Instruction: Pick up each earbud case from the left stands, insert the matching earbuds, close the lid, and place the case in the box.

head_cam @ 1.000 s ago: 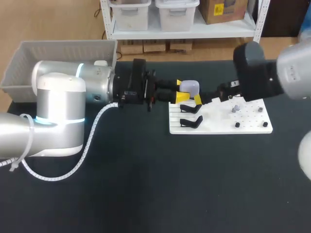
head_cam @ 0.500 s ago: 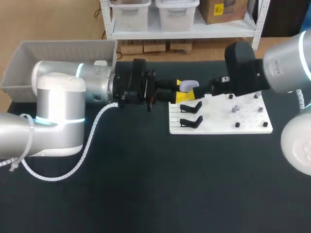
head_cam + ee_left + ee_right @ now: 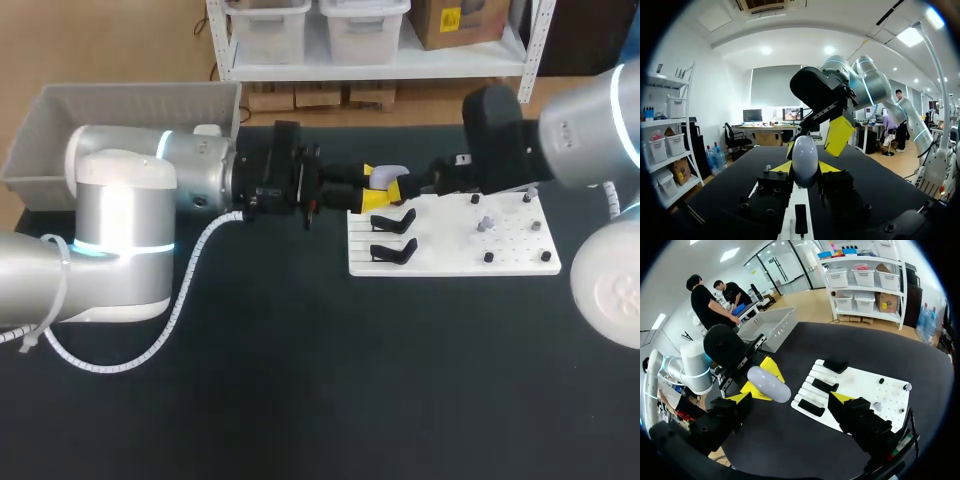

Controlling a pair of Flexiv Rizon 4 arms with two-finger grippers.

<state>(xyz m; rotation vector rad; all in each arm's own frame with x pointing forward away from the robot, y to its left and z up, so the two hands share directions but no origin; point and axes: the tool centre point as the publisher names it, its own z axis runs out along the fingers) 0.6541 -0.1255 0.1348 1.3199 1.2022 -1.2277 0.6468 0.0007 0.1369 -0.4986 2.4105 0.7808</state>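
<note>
Right pincer [image 3: 404, 187] has neared the earbud case [image 3: 392, 173] clamped in left pincer [image 3: 372, 186].

Inventory, as counted from my cameras:

- Arms: two, each carrying one two-finger unit, namely my left gripper [image 3: 804, 169] and my right gripper [image 3: 790, 400]. Yellow tips: four in total.
- Earbud case [image 3: 390, 176]: one, pale lavender.
- White plate [image 3: 450, 262]: one.
- Black stands [image 3: 825, 385]: three in my right wrist view. My head view exposes only two.
- Small pieces [image 3: 488, 257] on the plate's right half: six as far as I can count, some grey, some black, too small to identify.
- Grey box [image 3: 60, 110]: one.
- Table [image 3: 300, 380]: one.
</note>
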